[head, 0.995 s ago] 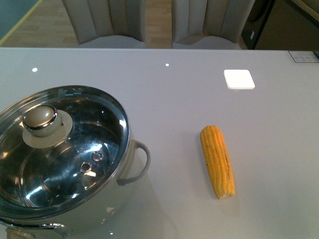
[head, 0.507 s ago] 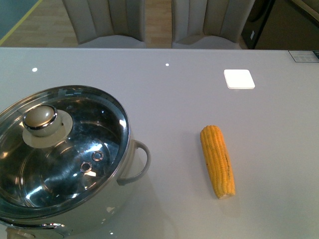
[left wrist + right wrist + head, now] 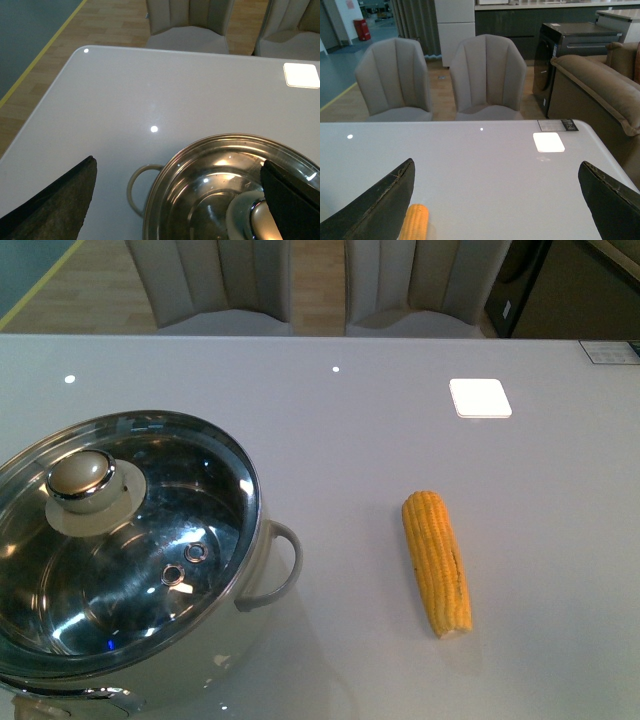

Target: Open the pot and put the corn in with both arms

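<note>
The steel pot (image 3: 250,570) stands at the near left of the table with its glass lid (image 3: 150,540) on; the lid's pale knob (image 3: 82,480) sits left of centre. A pale loop handle (image 3: 280,565) points toward the corn (image 3: 437,562), which lies lengthwise to the right. Neither arm shows in the front view. In the left wrist view my left gripper (image 3: 182,200) is open above the pot (image 3: 200,165), with the knob (image 3: 262,225) by one finger. In the right wrist view my right gripper (image 3: 497,200) is open and empty, with the corn's tip (image 3: 416,222) by one finger.
A white square pad (image 3: 480,398) lies on the far right of the grey table (image 3: 360,440). Two grey chairs (image 3: 215,285) stand behind the far edge. A sofa (image 3: 605,90) and dark cabinet stand off to the right.
</note>
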Robot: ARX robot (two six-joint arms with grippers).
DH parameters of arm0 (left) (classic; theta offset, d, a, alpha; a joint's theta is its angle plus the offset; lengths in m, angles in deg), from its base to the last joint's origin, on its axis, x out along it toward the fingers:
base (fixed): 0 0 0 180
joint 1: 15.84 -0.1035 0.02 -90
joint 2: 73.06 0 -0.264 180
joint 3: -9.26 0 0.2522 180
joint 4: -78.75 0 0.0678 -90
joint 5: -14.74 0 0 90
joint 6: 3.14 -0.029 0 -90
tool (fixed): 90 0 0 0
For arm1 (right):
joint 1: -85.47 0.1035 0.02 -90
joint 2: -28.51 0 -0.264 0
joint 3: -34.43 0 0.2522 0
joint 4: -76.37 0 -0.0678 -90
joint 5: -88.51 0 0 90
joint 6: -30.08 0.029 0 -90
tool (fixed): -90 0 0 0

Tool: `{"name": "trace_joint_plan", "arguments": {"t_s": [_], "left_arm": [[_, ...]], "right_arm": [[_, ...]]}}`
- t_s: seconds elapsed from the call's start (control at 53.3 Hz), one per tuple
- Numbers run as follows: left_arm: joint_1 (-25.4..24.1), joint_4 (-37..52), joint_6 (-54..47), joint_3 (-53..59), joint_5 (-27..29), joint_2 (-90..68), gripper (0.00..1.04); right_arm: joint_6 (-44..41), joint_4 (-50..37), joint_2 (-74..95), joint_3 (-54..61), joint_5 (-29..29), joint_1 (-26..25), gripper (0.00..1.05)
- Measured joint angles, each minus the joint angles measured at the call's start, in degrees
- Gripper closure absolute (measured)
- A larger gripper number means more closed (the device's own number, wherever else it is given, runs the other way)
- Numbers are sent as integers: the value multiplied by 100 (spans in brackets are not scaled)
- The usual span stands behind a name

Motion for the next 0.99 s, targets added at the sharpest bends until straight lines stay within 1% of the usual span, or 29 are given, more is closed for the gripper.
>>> {"name": "trace_joint_plan", "arguments": {"t_s": [0.188, 0.319, 0.45, 0.582, 0.713, 0.995], "left_arm": [[802, 1521, 85, -162, 404, -1598, 7], [1036, 2275, 114, -138, 553, -2225, 7], [1088, 2964, 114, -85, 616, -2883, 7], [1091, 3410, 131, -83, 658, -3436, 7], [1126, 3591, 243, -83, 664, -3779, 7], [1381, 4065, 599, -85, 732, -4454, 7]], "right_arm": [[0, 0, 0, 0, 0, 0, 9], [0, 0, 0, 0, 0, 0, 9], [0, 0, 0, 0, 0, 0, 9], [0, 0, 0, 0, 0, 0, 9], [0, 0, 0, 0, 0, -2, 9], [0, 0, 0, 0, 0, 0, 9]]}}
